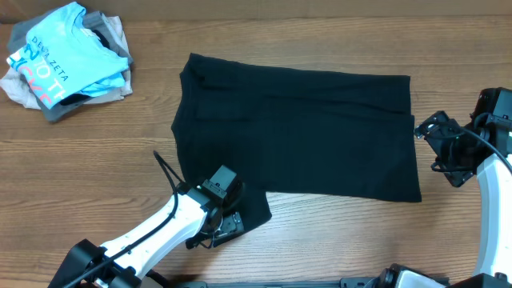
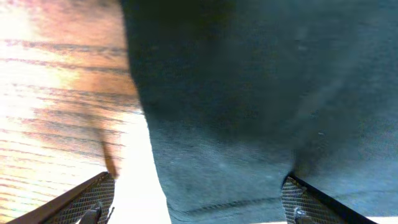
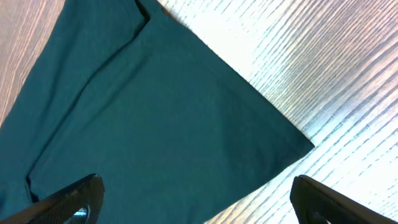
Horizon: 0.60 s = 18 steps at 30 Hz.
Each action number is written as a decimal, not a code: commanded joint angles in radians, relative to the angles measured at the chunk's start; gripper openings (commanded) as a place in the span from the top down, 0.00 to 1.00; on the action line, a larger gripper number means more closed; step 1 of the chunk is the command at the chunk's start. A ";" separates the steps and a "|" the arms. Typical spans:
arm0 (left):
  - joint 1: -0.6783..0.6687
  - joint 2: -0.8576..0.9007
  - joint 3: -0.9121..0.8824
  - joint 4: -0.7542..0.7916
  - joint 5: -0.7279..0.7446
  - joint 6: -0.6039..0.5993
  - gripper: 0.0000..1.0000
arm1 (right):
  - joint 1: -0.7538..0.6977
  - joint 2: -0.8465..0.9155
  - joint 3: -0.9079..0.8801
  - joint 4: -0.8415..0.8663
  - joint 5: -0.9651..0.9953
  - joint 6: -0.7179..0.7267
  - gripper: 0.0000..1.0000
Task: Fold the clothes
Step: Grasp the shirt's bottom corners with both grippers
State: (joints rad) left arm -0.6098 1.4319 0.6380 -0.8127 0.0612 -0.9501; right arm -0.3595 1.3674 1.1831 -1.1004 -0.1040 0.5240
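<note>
Risk: left two-finger gripper (image 2: 199, 202), fingers spread wide with nothing held, straddled loose corner flap. Shallow closing could catch one layer and drag fold askew. Right gripper (image 3: 199, 199) gaped fully, empty. Large plain black soft-fabric garment (image 1: 296, 132) lay right of blue-topped clothes pile (image 1: 68, 56): flat, roughly rectangular, few creases.

The clothes (image 1: 296, 132) are plain black, no print, though close up from the right wrist the cloth reads dark teal. The surface (image 1: 96, 160) is warm brown wood with darker grain streaks. At its far left corner, a light blue tee (image 1: 68, 48) with white and red lettering lies over a beige garment (image 1: 116, 30) and a grey garment (image 1: 56, 112). The left arm (image 1: 152, 236) and right arm (image 1: 490, 216) are white. The left hand (image 1: 228, 226) and right hand (image 1: 432, 148) are black, their fingers (image 2: 87, 200) patterned in fine mesh.
</note>
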 commanded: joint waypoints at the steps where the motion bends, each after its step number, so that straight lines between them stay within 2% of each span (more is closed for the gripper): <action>1: 0.031 0.018 -0.021 0.003 -0.029 -0.040 0.12 | -0.003 0.004 -0.002 -0.004 0.006 0.005 0.00; 5: 0.042 0.019 -0.021 0.005 -0.037 -0.030 0.14 | -0.003 0.004 -0.002 -0.005 0.006 0.005 0.00; 10: 0.042 0.019 -0.024 0.024 -0.047 -0.026 0.25 | -0.003 0.004 -0.041 0.001 0.006 0.033 0.00; 12: 0.042 0.019 -0.030 0.045 -0.046 -0.026 0.37 | -0.003 0.004 -0.097 0.013 0.006 0.067 0.00; 18: 0.042 0.019 -0.035 0.056 -0.043 -0.022 0.43 | -0.003 0.004 -0.240 0.066 0.009 0.188 0.05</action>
State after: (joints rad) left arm -0.5751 1.4364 0.6289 -0.7750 0.0463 -0.9699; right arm -0.3595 1.3689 0.9955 -1.0508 -0.1036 0.6250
